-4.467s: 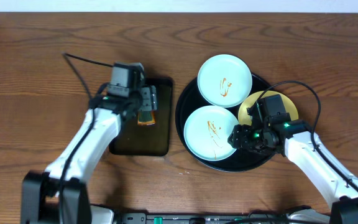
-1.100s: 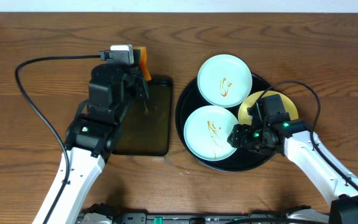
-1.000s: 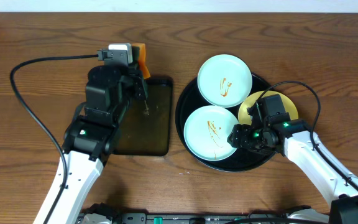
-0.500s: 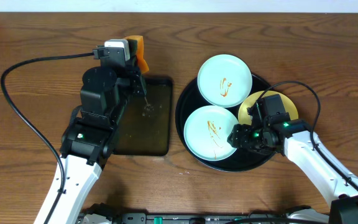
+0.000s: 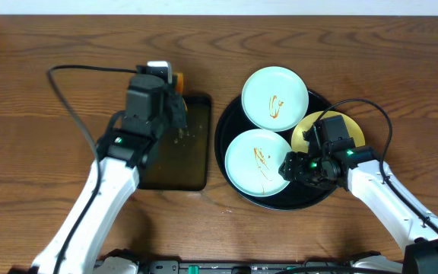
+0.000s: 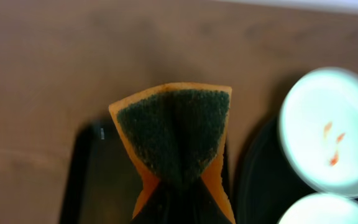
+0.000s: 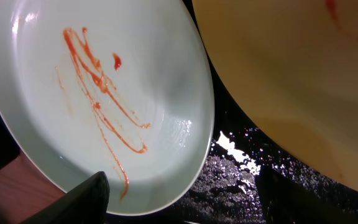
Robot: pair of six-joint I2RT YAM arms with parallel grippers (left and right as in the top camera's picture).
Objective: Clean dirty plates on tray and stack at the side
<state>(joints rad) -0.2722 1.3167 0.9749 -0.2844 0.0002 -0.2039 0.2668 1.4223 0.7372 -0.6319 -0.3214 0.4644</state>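
Note:
Three plates lie on the round black tray [image 5: 226, 144]: a sauce-smeared mint plate [image 5: 274, 98] at the back, another mint plate [image 5: 258, 162] in front, and a yellow plate [image 5: 304, 131] partly under my right arm. In the right wrist view, my right gripper [image 7: 185, 208] stands open at the near rim of the smeared mint plate [image 7: 104, 93], one finger over that rim and the other over wet tray [image 7: 241, 177], with the yellow plate [image 7: 303, 81] beside it. My left gripper [image 5: 175, 91] is shut on an orange sponge [image 6: 176, 134], green scouring face up, held above the far end of the rectangular tray.
A smaller rectangular black tray [image 5: 175, 152] with liquid in it lies left of the round tray. The left arm's cable [image 5: 82, 70] loops over the table behind it. Bare wooden table [image 5: 36, 114] lies to the left and at the back.
My left gripper has lifted the sponge out of the rectangular tray, and in the last half second come partway back down. The right arm and the plates have not moved.

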